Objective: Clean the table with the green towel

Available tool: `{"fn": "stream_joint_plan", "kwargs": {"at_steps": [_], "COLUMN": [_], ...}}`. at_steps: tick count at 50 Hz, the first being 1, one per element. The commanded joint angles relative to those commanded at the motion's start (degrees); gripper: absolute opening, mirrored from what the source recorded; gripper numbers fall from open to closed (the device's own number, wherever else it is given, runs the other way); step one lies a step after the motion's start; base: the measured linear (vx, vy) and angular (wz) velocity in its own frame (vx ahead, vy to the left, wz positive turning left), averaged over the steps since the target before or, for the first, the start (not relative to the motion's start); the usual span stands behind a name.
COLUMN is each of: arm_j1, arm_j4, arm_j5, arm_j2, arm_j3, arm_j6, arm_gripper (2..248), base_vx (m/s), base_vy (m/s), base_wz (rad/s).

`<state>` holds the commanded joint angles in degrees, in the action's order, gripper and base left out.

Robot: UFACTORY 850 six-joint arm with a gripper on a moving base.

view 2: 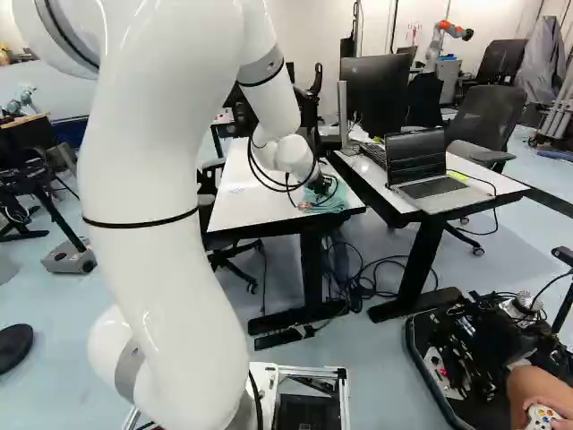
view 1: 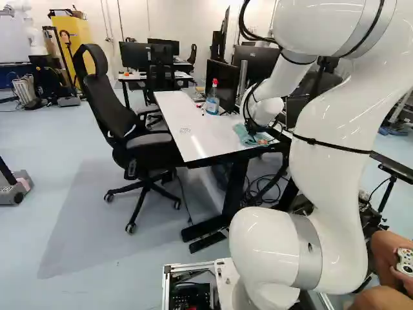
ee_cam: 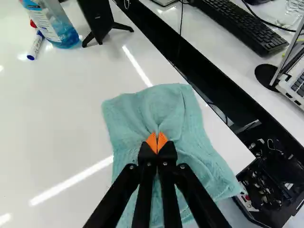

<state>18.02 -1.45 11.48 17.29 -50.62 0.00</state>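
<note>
The claw (ee_cam: pixel 157 143) is pinching a fold near the middle of the green towel (ee_cam: pixel 164 102), which is lying at the near corner of the worktop (ee_cam: pixel 57 118) and probably weighing little, its soft cloth likely giving that central bunch a secure hold.

From behind the arm (view 1: pixel 329 187), left and right base views are looking ahead, slightly down, sharing the bench (view 1: pixel 193 139); the wrist view is facing it closely from above.

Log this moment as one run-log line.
pincer: shut on green towel | towel: on white table, near edge | bottle: standing, clear of towel | blue-capped marker: beside bottle
</note>
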Motion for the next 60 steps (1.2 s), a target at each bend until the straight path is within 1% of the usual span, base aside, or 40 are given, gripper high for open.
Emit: {"fn": "stream_joint_plan", "kwargs": {"at_steps": [32, 50, 60], "arm_j1": [0.0, 0.0, 0.0], "arm_j4": [0.0, 0.0, 0.0], "arm_j5": [0.0, -1.6, -1.7], "arm_j2": [-4.6, -7.2, -7.2], "arm_j3": [0.9, 1.3, 1.3], "arm_j6": [0.0, 0.0, 0.0], "arm_gripper": [21, 21, 21], "base_vx": [0.0, 0.0, 0.0], "base_vy": [0.0, 0.0, 0.0], "base_wz": [0.0, 0.0, 0.0]}}
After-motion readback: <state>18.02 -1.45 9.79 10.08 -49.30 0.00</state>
